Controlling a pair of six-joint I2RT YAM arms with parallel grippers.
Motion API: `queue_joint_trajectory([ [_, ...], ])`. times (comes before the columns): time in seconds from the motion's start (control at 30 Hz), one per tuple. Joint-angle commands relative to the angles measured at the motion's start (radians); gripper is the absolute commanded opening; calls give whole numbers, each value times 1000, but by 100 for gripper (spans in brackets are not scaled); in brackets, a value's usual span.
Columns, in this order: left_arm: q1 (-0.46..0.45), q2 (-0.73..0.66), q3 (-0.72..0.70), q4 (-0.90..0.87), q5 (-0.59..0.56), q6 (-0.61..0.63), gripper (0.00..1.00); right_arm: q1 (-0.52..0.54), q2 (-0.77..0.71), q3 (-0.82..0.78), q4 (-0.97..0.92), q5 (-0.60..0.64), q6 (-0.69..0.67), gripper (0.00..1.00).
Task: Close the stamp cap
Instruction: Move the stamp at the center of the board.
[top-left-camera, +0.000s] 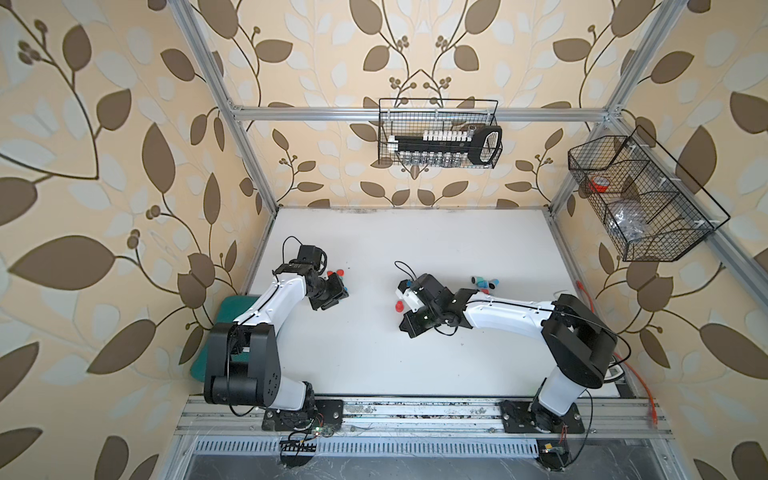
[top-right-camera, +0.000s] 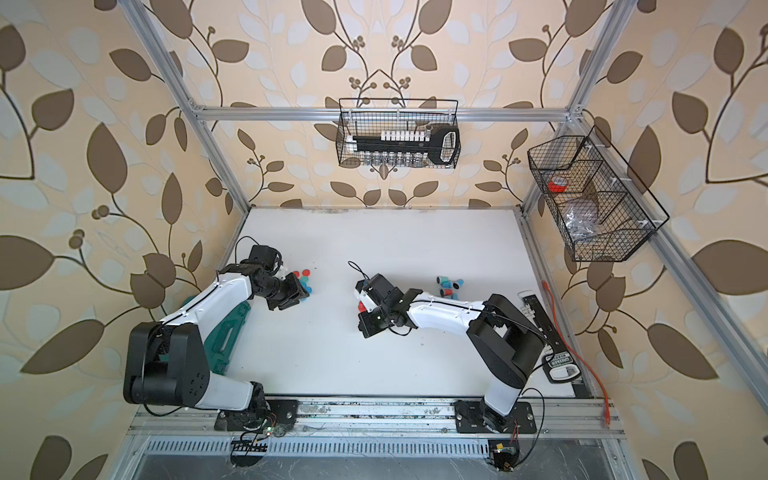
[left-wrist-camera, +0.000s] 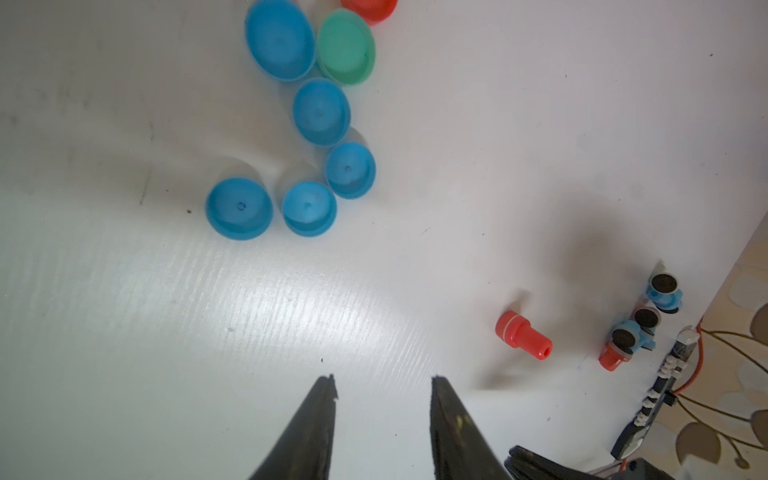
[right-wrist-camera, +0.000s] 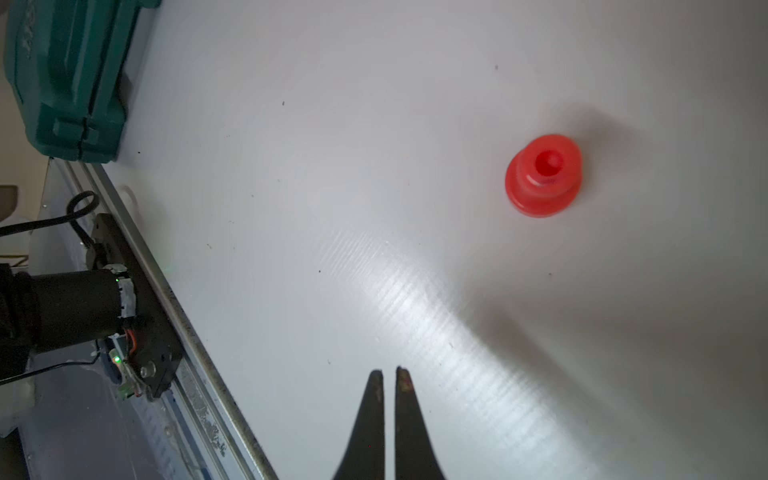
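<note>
Between the two arms on the table (top-left-camera: 415, 241), the red stamp (right-wrist-camera: 543, 174) sits far nearer the right end effector (right-wrist-camera: 387, 370) than the left end effector (left-wrist-camera: 382, 378). In both top views it shows just beside the right wrist, on the side toward the left arm, and well apart from the left one. Seen from the right wrist, it lies ahead of the fingertips but off to one side, so it is not in line with the jaws. Its narrow handle points almost straight at that camera, so it seems to stand on its wide end with its long axis upright. A pale ring near the wide end shows in the left wrist view, but whether a cap is already seated there cannot be told. The right end effector is closed, tips nearly touching, with nothing between them. The left one is partly open and also empty. The caps (left-wrist-camera: 321, 111), mostly blue with one green and two red, cluster just ahead of the left end effector. More loose stamps (top-left-camera: 484, 284) lie behind the right arm. A right-arm grasp would likely need the jaws opened and swung sideways over the handle, while the left arm is better placed for a cap
</note>
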Motion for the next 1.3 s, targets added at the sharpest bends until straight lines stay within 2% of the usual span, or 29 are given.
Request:
queue_joint_trajectory([
  [0.0, 12, 1, 23, -7, -4, -5, 40, -7, 34, 1, 61, -25, -2, 0],
  [0.3, 13, 1, 18, -3, -6, -11, 39, -42, 115, 21, 120, 8, 29, 0],
  [0.67, 12, 1, 31, -8, -7, -5, 39, -94, 173, 27, 185, -8, 70, 0],
  [1.07, 13, 58, 65, -14, -7, -2, 39, -116, 228, 58, 249, -40, 134, 0],
  [1.27, 12, 67, 72, -13, -9, -2, 39, -129, 246, 66, 232, -11, 151, 0],
])
